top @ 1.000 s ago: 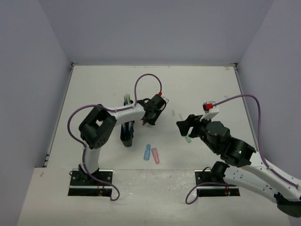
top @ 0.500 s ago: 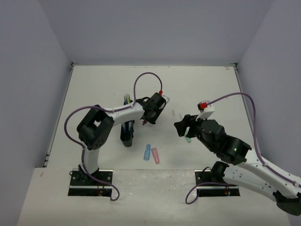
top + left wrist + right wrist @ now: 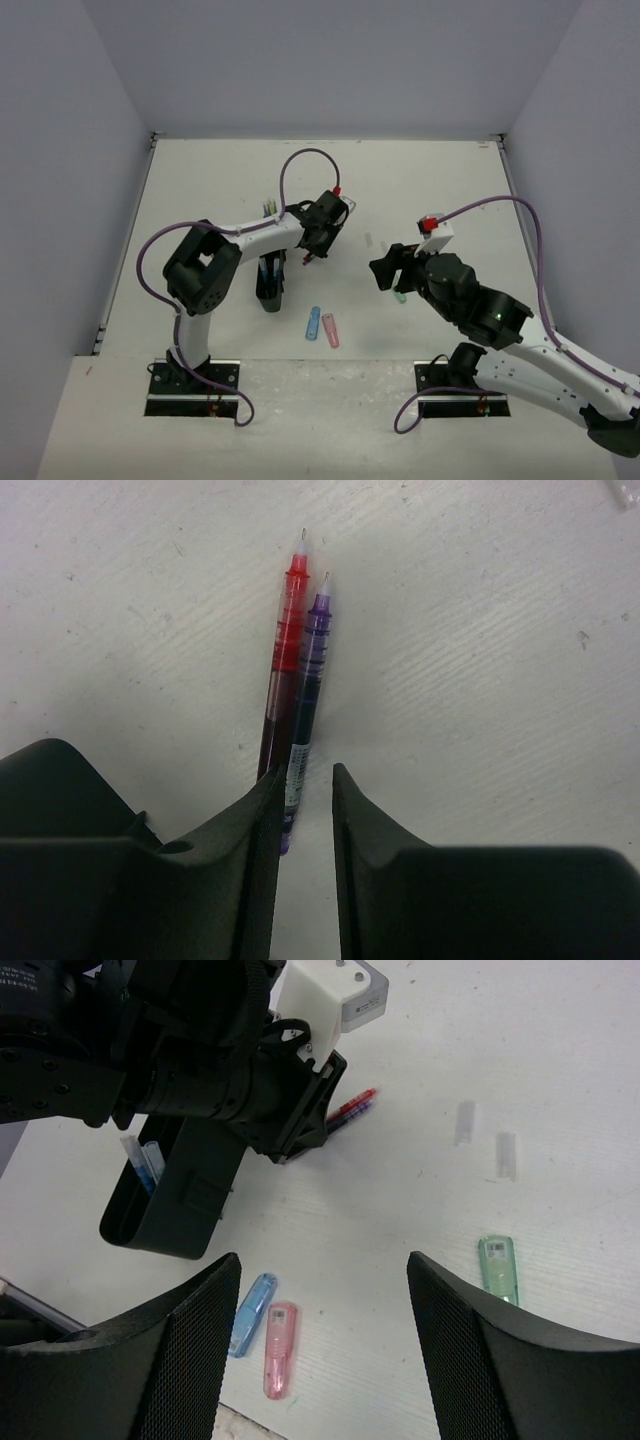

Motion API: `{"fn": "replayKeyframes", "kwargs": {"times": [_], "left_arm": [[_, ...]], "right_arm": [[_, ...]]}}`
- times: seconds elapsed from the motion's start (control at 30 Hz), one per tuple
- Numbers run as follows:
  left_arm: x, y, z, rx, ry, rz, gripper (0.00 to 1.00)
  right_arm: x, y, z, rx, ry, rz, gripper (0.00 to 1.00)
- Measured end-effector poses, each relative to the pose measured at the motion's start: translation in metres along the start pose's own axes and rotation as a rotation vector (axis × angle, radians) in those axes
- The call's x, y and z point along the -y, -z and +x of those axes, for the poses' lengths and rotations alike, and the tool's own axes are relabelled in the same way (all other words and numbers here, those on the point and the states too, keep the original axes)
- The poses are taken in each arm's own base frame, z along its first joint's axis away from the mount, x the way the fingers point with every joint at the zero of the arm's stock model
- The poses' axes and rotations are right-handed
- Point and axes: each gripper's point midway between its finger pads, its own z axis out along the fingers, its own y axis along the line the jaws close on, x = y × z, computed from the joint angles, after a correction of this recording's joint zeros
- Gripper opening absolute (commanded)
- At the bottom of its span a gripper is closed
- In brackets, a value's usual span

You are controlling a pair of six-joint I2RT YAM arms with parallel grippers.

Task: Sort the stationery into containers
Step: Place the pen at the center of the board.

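Left gripper was found narrowly parted, nothing pinched, over purple pen just beside red pen, at organiser's 2 o'clock. Centring on one pen was judged needed before closing. Right gripper was spread, empty.

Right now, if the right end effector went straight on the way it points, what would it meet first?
The right end effector would probably meet the left gripper.

A scuffed white table sits boxed in by plain pale lavender-grey walls under soft, even light.
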Motion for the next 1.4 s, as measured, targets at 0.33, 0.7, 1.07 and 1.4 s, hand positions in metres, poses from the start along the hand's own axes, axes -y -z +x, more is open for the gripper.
{"fn": "replayKeyframes", "kwargs": {"times": [0.33, 0.7, 1.07, 1.4], "left_arm": [[-0.004, -0.004, 0.001, -0.007, 0.009, -0.003, 0.26], [0.002, -0.013, 0.009, -0.033, 0.006, 0.027, 0.23], [0.010, -0.015, 0.010, -0.024, 0.011, 0.069, 0.00], [0.024, -0.006, 0.018, -0.019, 0.014, 0.091, 0.00]], "right_arm": [[0.000, -0.001, 0.002, -0.008, 0.003, -0.001, 0.68], [-0.003, 0.001, 0.001, -0.008, 0.002, -0.019, 0.68], [0.004, -0.001, -0.003, -0.015, -0.030, -0.017, 0.67], [0.032, -0.018, -0.011, -0.065, -0.114, 0.053, 0.69]]}}
